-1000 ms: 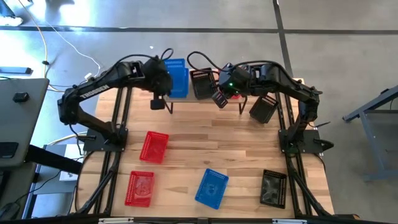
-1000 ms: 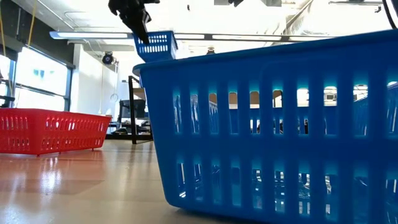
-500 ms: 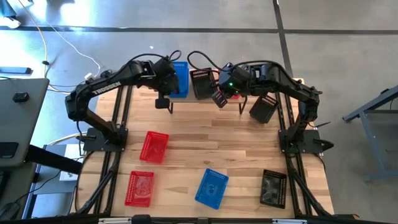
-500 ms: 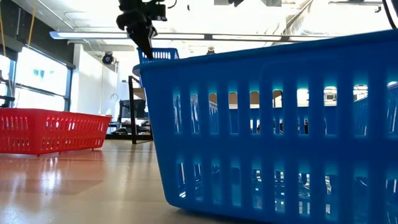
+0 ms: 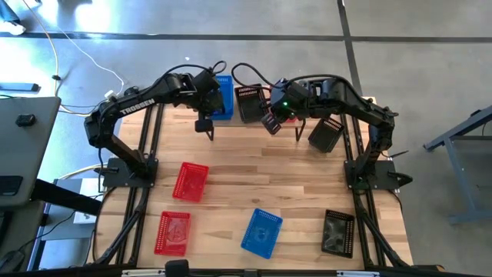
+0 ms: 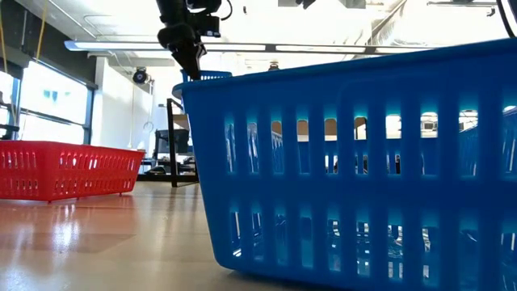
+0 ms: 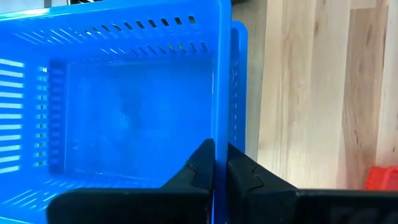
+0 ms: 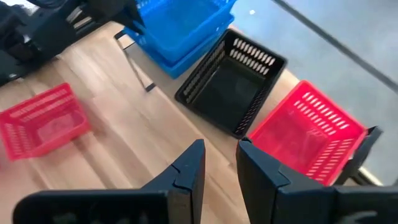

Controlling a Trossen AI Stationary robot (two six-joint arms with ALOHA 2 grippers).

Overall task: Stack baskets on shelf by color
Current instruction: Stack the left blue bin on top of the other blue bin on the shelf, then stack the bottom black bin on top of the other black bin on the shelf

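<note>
My left gripper (image 7: 215,163) is shut on a blue basket (image 7: 124,106) nested in a second blue basket (image 7: 239,74) at the left end of the shelf (image 8: 281,86). In the high view the pair (image 5: 222,96) sits beside a black basket (image 5: 247,102), and a red basket (image 8: 305,130) stands at the shelf's right end. My right gripper (image 8: 219,163) hovers open over the table just in front of the shelf, touching nothing. In the low view the left gripper (image 6: 184,44) shows above the stack's rim (image 6: 206,76). My left gripper holds the upper blue basket by its short end wall (image 7: 219,124), one finger (image 7: 200,169) inside the basket and one finger (image 7: 241,173) outside. The fingers come from above, pointing down. The basket sits level inside the lower blue basket.
On the table lie two red baskets (image 5: 191,181) (image 5: 173,232), a blue basket (image 5: 261,232) near the near edge, and a black basket (image 5: 338,231). Another black basket (image 5: 327,132) lies tilted beside the right arm. The near blue basket (image 6: 347,162) fills most of the low view.
My left gripper has moved down toward the shelf, carrying the blue basket with it. The basket has dropped from above the stack into the blue basket on the shelf. The gripper has stayed shut on it.
</note>
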